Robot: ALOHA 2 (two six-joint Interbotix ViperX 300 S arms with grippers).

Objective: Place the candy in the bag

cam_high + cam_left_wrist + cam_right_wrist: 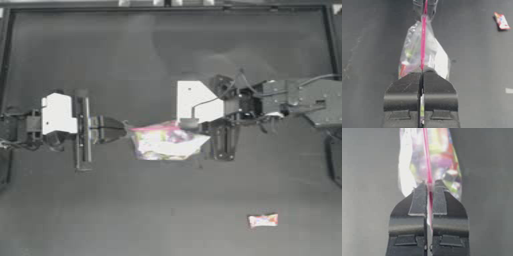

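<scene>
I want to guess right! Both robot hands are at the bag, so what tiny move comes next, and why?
Probably the two grippers should pull the seal strip apart to open the bag. The left gripper is shut on one end of its mouth and the right gripper straddles the seal strip, which looks closed, while the candy lies apart on the table.

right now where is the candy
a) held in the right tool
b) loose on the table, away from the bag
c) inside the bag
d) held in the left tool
b: the candy lies alone on the table, while the left tool pinches one end of the bag and the right tool straddles its seal strip.
</scene>
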